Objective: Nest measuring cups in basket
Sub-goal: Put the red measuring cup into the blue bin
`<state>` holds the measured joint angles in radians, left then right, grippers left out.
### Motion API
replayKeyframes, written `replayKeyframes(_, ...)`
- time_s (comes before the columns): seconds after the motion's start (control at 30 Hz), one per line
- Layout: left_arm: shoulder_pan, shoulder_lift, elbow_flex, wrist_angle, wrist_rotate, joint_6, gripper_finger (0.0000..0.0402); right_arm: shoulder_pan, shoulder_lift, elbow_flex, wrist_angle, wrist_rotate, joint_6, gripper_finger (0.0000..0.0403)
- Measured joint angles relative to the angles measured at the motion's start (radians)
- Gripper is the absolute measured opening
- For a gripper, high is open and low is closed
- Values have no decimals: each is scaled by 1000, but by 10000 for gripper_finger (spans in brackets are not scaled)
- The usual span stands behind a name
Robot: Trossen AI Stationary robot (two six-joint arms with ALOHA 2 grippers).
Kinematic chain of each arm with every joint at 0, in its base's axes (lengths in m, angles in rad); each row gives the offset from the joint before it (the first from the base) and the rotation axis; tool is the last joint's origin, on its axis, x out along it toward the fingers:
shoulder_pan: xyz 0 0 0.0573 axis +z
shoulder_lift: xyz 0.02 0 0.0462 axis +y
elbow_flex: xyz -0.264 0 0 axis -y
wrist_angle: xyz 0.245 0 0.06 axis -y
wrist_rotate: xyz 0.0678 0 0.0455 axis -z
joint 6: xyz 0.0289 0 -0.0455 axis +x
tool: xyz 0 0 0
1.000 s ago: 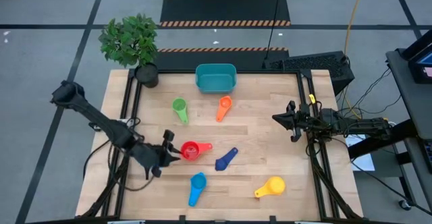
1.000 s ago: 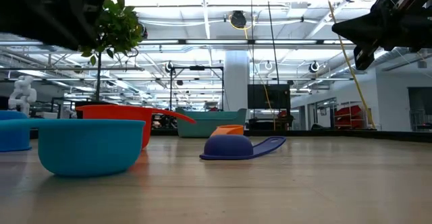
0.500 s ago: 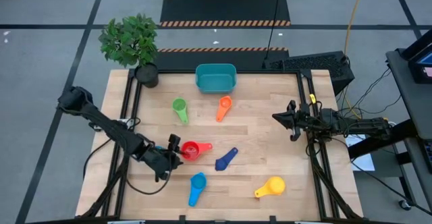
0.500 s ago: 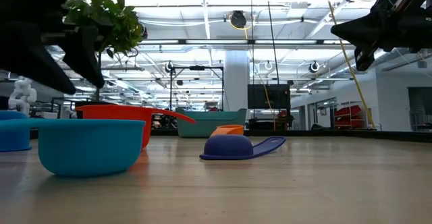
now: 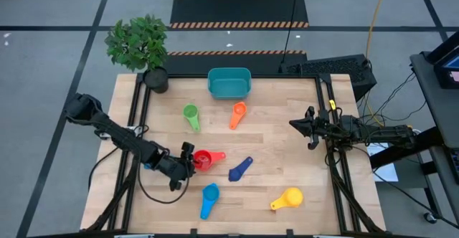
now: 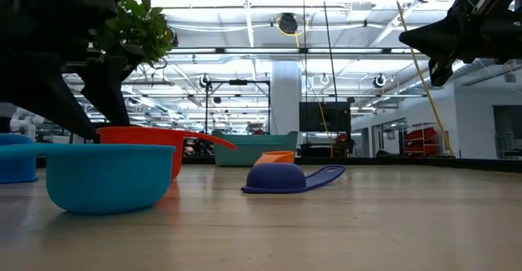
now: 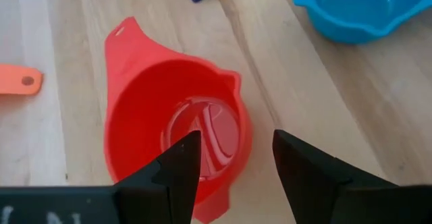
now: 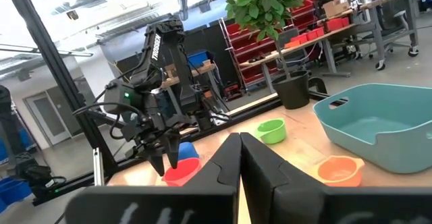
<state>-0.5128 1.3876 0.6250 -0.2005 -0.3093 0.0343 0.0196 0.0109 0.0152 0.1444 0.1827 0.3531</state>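
While parted, left hand [image 5: 188,163] straddles red cup [image 5: 203,160] rim.

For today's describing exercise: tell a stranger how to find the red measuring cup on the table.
Start at the wooden table and go to its left side, where the left gripper hangs open. The red measuring cup sits right under it, the only red scoop among the coloured ones.

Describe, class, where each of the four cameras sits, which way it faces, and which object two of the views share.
High: overhead, facing down; both arms, table.
Low: tabletop height, facing across; both arms overhead.
Left wrist: on left arm, facing down; open left gripper straddling red cup rim.
Right wrist: facing the basket; shut right gripper.
Shared: red cup.
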Motion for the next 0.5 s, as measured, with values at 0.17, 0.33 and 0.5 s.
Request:
replayKeyframes(0.17, 20, 0, 0, -9, 2, 48, 188, 0, 0, 0, 0, 0, 1, 0)
replayKeyframes(0.33, 44, 0, -6, -11, 35, 88, 172, 0, 0, 0, 0, 0, 1, 0)
replayKeyframes(0.5, 63, 0, -29, -14, 82, 92, 119, 0, 0, 0, 1, 0, 2, 0)
